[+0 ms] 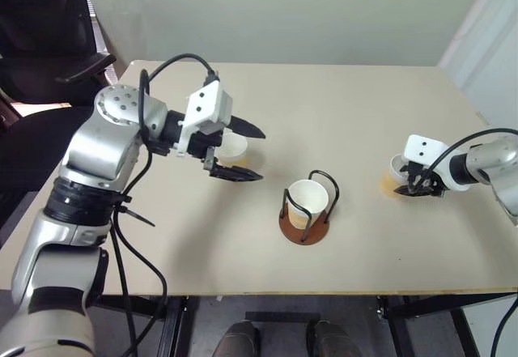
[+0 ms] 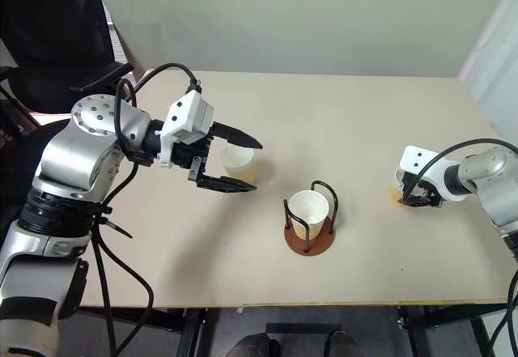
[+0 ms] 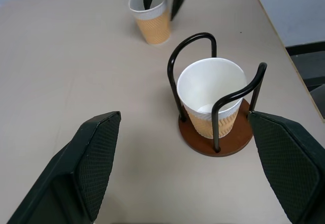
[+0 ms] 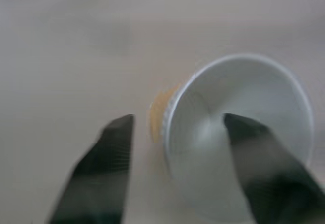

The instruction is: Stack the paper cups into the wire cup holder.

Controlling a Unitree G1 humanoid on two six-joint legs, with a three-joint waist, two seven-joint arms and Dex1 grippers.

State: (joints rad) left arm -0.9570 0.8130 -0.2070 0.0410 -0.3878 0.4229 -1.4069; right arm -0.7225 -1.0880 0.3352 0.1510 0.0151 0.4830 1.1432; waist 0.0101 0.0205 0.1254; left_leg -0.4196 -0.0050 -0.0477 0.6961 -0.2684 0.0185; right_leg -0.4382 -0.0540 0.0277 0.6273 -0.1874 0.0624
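The three tapered paper cups, tan-orange outside and white inside, all stand upright with the long axis vertical and the mouth up. One paper cup sits inside the wire cup holder, a round reddish-brown disc with thin black wire loops standing up around the cup. In the left wrist view this holder is ahead of the left gripper's fingers, closer to one fingertip than to the other.

The left gripper has its two black fingers spread wide and holds nothing. A second cup stands on the table behind these fingers, seen between them from the head camera; whether a finger touches it, I cannot tell.

The right gripper is at the third cup. One finger is inside the mouth and the other is outside the wall, so the rim is between the jaws. The jaws are partly apart; a firm pinch I cannot confirm.

The table is a plain beige board with a light edge. Behind it is a pale wall, and a black chair stands at the far left corner.
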